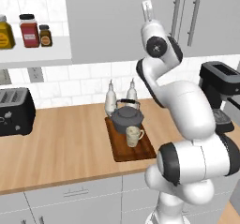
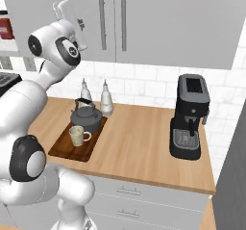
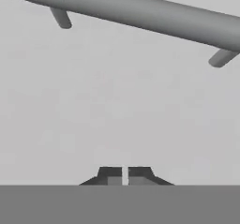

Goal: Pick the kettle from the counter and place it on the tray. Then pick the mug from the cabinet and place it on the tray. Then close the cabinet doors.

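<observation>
kettle [image 1: 126,118] far end of tray [image 1: 137,153], mug [image 1: 134,136] handle right | tray long axis front-back | hand view: door handle [image 3: 140,13] close, fingers [image 3: 110,174] pressed together

Kitchen, rendered. Evidence: long wooden counter [image 1: 61,138] over white drawers [image 1: 70,194], white tile backsplash behind it, grey wall cabinet [image 2: 158,22] above it. On the counter: black toaster [image 1: 15,110] at the left end, coffee machine [image 2: 190,116] at the right end. Jars [image 1: 29,31] on a white shelf above the toaster.
</observation>
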### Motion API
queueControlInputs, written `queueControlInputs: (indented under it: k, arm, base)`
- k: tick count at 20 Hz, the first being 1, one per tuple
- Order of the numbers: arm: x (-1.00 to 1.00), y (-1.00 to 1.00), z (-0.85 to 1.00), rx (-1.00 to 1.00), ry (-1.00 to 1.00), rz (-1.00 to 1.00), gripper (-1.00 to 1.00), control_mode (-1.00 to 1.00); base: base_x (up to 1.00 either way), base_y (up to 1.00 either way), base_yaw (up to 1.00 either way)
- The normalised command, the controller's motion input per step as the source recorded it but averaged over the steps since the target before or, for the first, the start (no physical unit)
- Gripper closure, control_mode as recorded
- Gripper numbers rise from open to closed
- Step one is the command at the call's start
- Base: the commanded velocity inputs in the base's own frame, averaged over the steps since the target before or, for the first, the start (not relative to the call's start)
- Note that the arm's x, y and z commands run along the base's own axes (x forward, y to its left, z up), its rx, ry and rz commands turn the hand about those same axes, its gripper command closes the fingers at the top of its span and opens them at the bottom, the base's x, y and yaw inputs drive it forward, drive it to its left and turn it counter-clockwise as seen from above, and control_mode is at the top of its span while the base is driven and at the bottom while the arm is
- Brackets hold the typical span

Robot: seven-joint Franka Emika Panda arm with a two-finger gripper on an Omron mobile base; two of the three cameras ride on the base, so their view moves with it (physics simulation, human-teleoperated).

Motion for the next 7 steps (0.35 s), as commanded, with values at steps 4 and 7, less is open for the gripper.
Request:
queueControlInputs:
  k: [4, 7]
  arm:
    - [0.69, -0.02, 0.00, 0.13, 0.15, 0.12, 1.00, -1.00]
    - [0.50, 0.00, 0.00, 0.00, 0.35, 0.07, 1.00, -1.00]
  base:
    - [0.00, 0.00, 0.00]
    - [0.00, 0.00, 0.00]
